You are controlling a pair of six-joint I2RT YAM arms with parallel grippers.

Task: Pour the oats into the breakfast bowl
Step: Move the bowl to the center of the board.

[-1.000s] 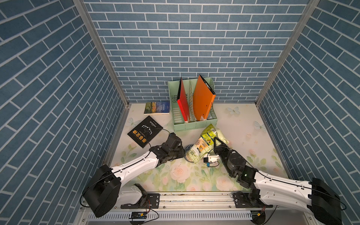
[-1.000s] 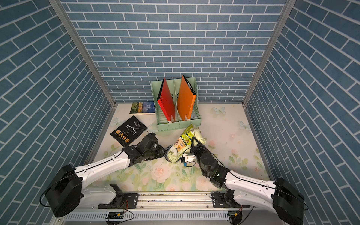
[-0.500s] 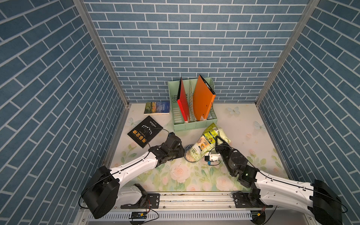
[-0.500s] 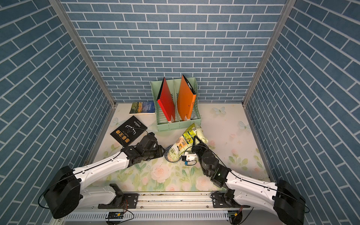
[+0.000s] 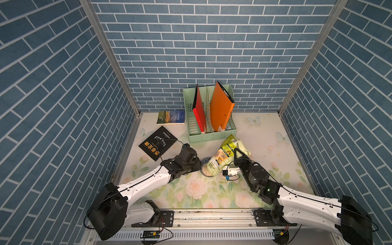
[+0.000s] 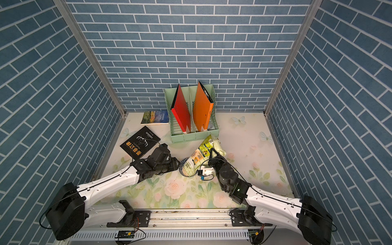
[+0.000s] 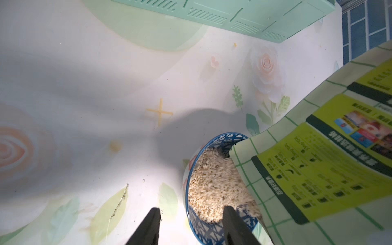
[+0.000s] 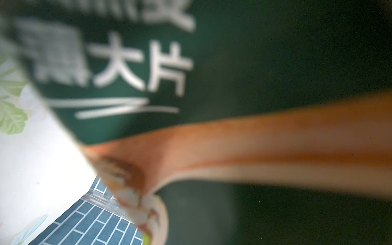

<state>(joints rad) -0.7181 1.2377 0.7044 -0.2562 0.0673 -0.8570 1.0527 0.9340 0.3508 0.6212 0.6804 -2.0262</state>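
Note:
The breakfast bowl (image 5: 204, 165) (image 6: 182, 165) (image 7: 214, 230), blue-and-white patterned, stands on the floral table heaped with pale oats (image 7: 214, 182) (image 5: 206, 171). The green-checked pouch (image 5: 222, 158) (image 6: 199, 156) (image 7: 318, 161) is tipped mouth-down onto the bowl's rim. My right gripper (image 5: 236, 154) (image 6: 212, 153) is shut on the pouch's upper part. The pouch's dark green band (image 8: 212, 63) fills the right wrist view and hides the jaws there. My left gripper (image 5: 199, 167) (image 6: 177, 166) (image 7: 192, 209) is open at the bowl's left side. One finger is over the oats and the other hangs clear above the table.
A mint file rack (image 5: 212, 135) (image 7: 233, 17) with a red and an orange folder stands just behind the pouch. A black book (image 5: 158, 143) lies at the left, and another book (image 5: 171, 117) lies at the back. Brick walls close in three sides.
My right gripper and the pouch have edged slightly towards the rack. The left arm has stayed beside the bowl.

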